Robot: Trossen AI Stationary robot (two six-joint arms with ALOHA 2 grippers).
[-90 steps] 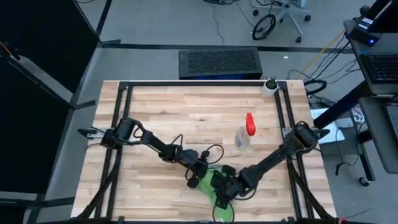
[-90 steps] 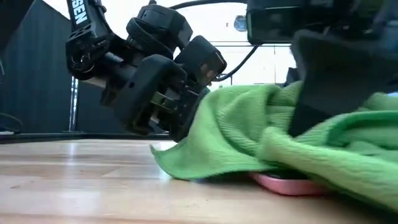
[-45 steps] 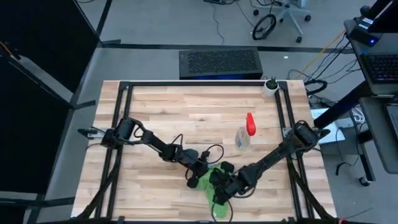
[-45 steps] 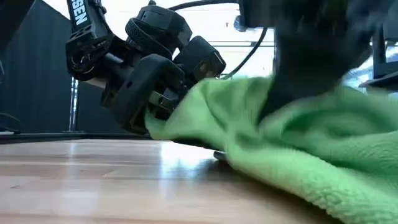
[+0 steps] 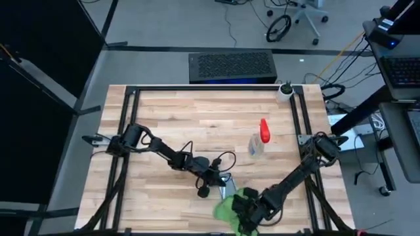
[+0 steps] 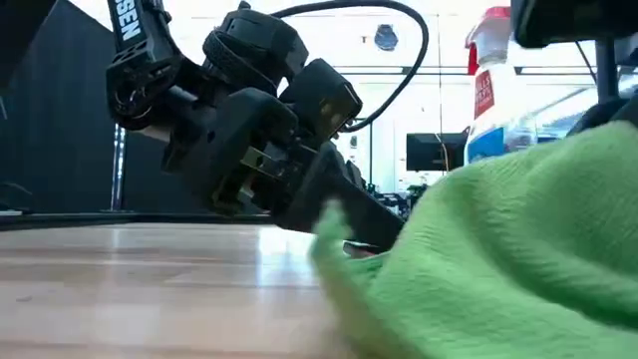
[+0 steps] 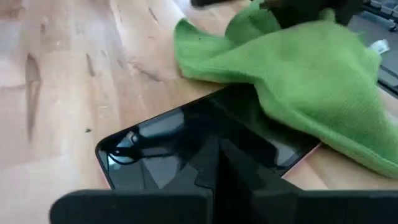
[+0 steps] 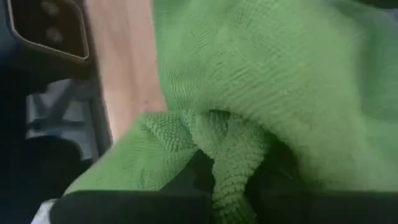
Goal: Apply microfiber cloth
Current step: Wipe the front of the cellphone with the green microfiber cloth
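The right hand is pinching the green microfiber cloth near the counter's front edge, dragging it over the phone to wipe it. The left hand is holding the phone's edge, so it is not sliding.

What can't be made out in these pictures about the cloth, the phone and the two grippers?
- Phone: the microfiber cloth covers its far end in the left wrist view.
- Right gripper: its fingertips are buried in cloth in the high and right wrist views.
- Left gripper: whether it touches the phone is too small to tell in the high view.
- Spray bottle: its base is hidden by cloth in the low view.
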